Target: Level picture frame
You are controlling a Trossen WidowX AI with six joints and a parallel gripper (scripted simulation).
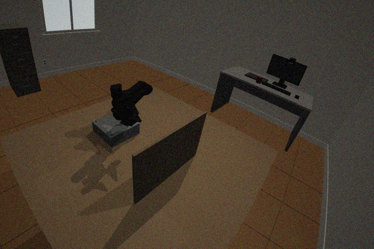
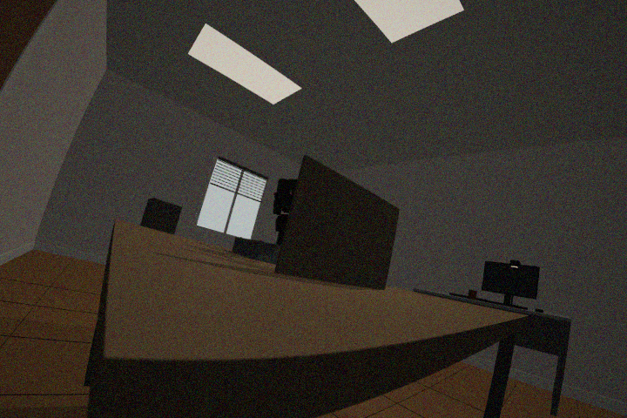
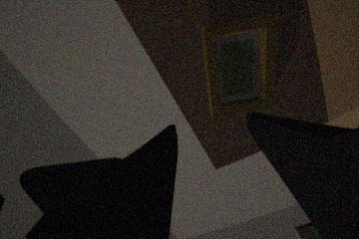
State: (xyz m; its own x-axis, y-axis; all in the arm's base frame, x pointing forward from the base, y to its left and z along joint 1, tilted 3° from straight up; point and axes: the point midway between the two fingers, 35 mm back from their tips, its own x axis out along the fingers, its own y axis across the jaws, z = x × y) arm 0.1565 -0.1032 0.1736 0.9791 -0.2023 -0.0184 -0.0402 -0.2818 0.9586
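The picture frame, with dull yellow edges and a green picture, shows only in the wrist view, at the upper right. It hangs on a dark brown upright board. Its sides do not run parallel to the board's left edge there, but the oblique, dark view does not tell which side is higher. The screw and the notched strip cannot be seen. The top and exterior views see the board's back, which hides the frame. My gripper is partly open and empty. Its black fingertips appear below the frame, apart from it.
The black arm stands on a grey block behind the board, on a tan table top. A desk with a monitor stands to the right. A dark cabinet stands at the far left.
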